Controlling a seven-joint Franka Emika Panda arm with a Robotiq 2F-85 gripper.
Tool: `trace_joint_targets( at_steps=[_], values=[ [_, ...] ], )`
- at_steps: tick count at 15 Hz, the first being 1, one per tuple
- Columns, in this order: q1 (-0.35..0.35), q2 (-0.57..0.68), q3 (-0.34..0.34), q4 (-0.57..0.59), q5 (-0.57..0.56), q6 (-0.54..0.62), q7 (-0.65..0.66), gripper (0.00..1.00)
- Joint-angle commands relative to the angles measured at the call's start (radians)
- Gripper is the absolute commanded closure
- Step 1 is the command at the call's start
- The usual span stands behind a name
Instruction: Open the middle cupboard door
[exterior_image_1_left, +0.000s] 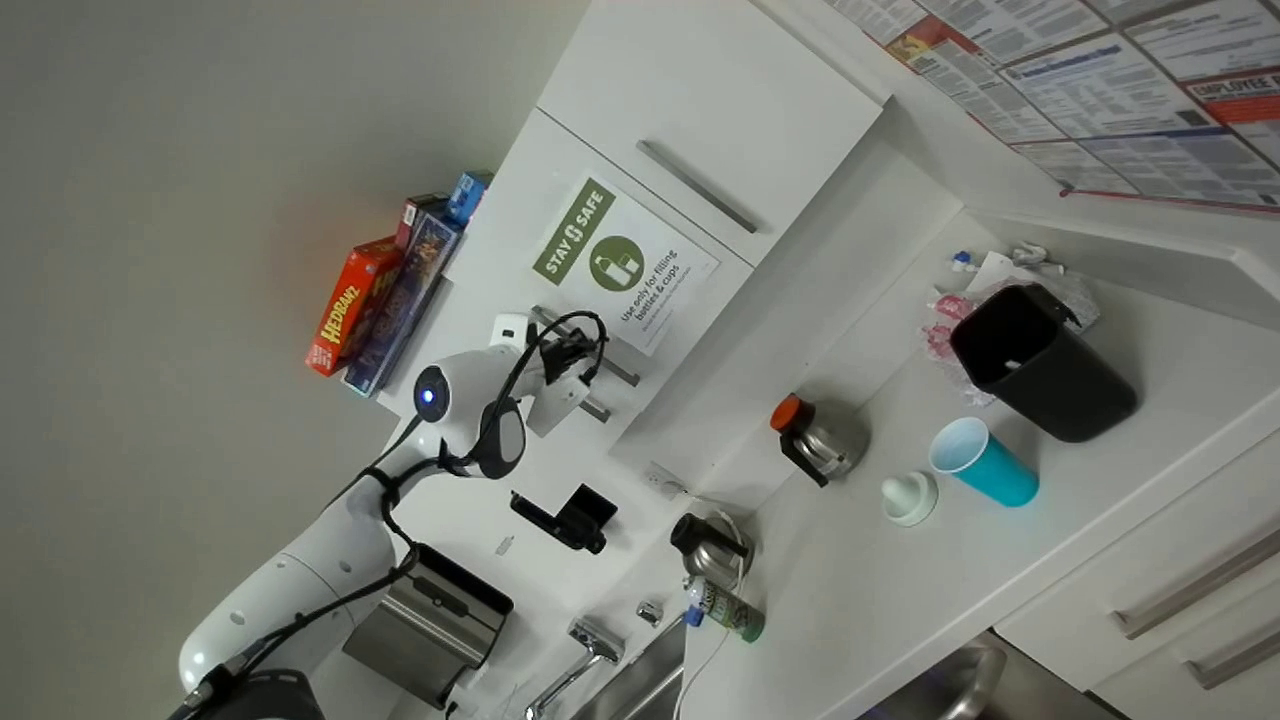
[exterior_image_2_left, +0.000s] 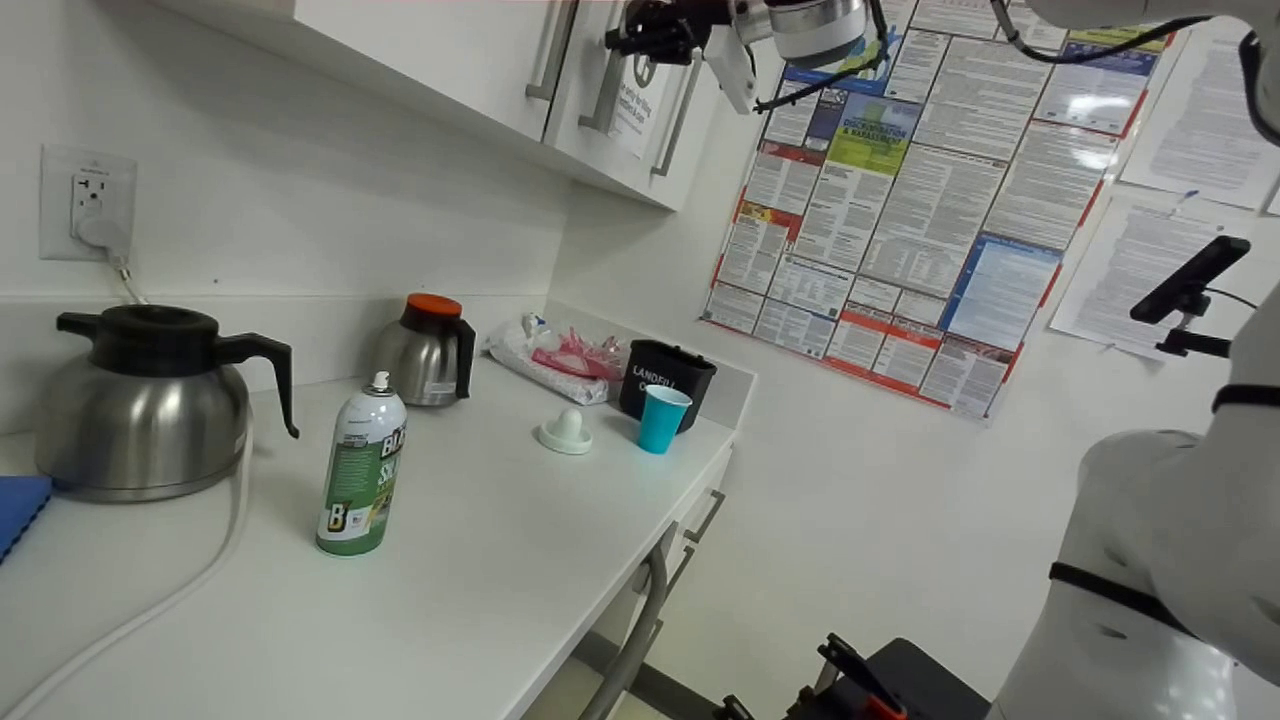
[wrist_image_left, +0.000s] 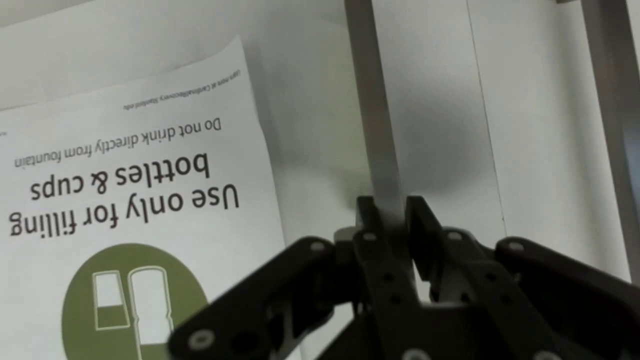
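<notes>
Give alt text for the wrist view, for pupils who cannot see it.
The gripper straddles the silver handle of a white door; whether it grips is unclear. At left, an upside-down sign says "Use only for filling bottles & cups". Another handle runs at right.

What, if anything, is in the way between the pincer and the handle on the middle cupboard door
Nothing visible. In the wrist view, the bar handle of the middle door shows between the fingers of the pincer; whether they touch it I can't tell. The sign lies on the door beside the handle, not between.
</notes>
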Motion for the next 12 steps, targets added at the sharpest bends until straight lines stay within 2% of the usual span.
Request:
trace_joint_targets(
  at_steps=[1,4,5,12],
  values=[
    [-0.041,-0.078,-0.072,-0.008,0.005,-0.166,-0.034,0.95],
    [-0.044,-0.114,-0.141,0.011,0.03,-0.324,-0.094,0.95],
    [-0.133,-0.117,-0.091,0.023,0.085,-0.393,-0.141,0.95],
    [-0.364,-0.079,-0.149,0.138,0.21,-0.852,-0.317,0.95]
  ],
)
